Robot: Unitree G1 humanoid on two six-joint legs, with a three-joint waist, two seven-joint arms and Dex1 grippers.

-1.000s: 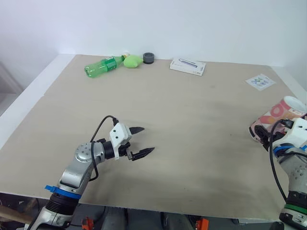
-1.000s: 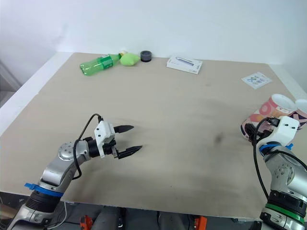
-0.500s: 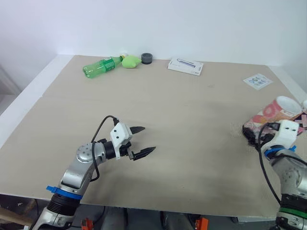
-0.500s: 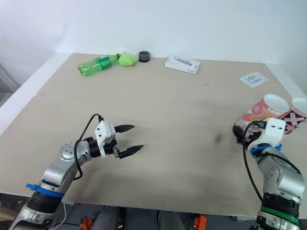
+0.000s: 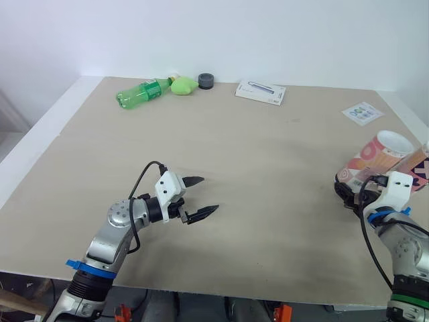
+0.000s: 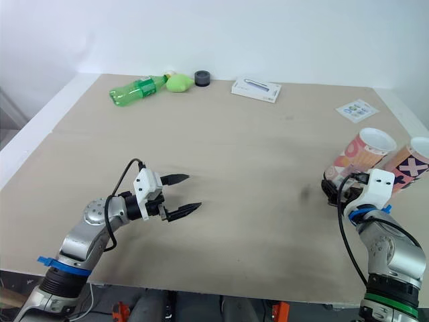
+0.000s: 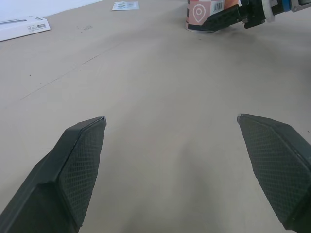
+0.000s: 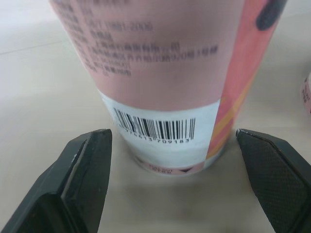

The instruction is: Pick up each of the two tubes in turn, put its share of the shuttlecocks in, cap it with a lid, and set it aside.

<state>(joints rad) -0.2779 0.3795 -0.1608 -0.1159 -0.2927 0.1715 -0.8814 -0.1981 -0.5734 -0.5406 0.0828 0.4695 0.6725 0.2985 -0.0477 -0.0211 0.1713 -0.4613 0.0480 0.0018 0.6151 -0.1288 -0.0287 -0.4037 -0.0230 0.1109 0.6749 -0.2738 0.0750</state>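
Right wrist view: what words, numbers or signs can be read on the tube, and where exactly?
"1881-2006": in the small print on the pink cardboard tube, with blurred characters before it.
"709183": last digits under the barcode on its white label; the earlier digits are unclear.
Remaining print lines on the tube: too blurred to read.

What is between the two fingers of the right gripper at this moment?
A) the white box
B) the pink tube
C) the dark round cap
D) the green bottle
B: the right wrist view shows the right gripper open, with the barcode end of the pink tube between its jaws.
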